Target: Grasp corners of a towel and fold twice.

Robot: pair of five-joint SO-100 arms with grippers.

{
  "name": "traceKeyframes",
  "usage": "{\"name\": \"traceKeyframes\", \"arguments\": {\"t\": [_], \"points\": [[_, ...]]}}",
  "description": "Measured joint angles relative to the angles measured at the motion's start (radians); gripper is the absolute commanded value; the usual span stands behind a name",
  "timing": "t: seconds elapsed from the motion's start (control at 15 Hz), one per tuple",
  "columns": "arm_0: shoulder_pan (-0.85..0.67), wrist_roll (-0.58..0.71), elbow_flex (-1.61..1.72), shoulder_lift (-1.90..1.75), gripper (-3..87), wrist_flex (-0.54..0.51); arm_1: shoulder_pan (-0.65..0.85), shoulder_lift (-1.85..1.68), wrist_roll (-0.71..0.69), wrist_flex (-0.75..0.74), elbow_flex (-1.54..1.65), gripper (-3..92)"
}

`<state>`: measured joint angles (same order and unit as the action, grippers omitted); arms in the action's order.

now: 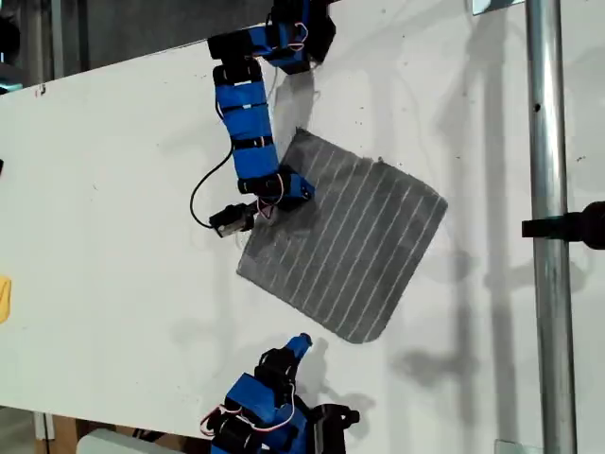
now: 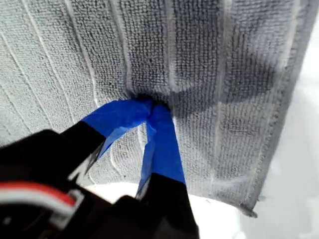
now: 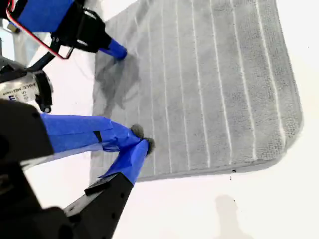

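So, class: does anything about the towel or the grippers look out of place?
My first gripper is pinching the towel inside its edge, not at a corner, puckering the cloth. The towel lies skewed on the table.

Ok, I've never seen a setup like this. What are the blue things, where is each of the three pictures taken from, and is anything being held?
The blue things are my two small robot arms, each ending in a pincer. The exterior view looks down from above on a white table. The other two pictures come from cameras riding on the pincers. On the table lies a grey striped towel, spread flat and not yet folded. My first pincer belongs to the arm at the top of the exterior view. Its tips are closed and pressed into the cloth near one edge, and I cannot tell whether they pinch any of it. My second pincer, on the lower arm, is closed and holds nothing.
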<state>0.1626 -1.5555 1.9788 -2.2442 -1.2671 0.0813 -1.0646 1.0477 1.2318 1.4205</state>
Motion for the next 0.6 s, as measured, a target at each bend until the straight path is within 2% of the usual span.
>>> {"name": "traceKeyframes", "arguments": {"t": [0.27,0.47,0.6], "points": [[0.003,-0.008,0.014,0.0,-2.9,0.006,0.207,0.114,-0.239,0.014,-0.192,-0.3],[0.003,-0.006,0.02,0.0,-2.9,0.011,0.345,0.132,-0.36,0.018,-0.244,-0.3],[0.002,0.005,0.02,0.0,-2.9,0.017,0.402,0.133,-0.403,0.092,-0.29,-0.3]]}}
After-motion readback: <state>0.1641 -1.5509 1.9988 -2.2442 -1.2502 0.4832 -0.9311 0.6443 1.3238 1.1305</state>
